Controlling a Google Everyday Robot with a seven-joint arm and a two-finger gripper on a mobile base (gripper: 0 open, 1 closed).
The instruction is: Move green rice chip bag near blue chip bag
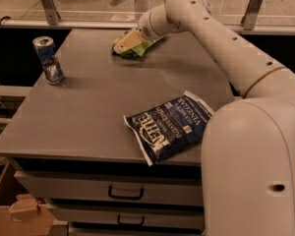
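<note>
The green rice chip bag (140, 48) lies crumpled at the far middle of the grey table (98, 107). My gripper (122, 45) is down over the bag's left part, its pale fingers covering much of it. The blue chip bag (169, 127), large and dark blue with white "Kettle" lettering, lies flat near the table's front right edge, well apart from the green bag. My arm reaches from the right across the table's back.
A blue and silver drink can (48, 60) stands at the table's left side. Drawers (125, 193) with dark handles sit under the tabletop. A cardboard box (19, 213) is on the floor at the lower left. A railing (49, 4) runs behind the table.
</note>
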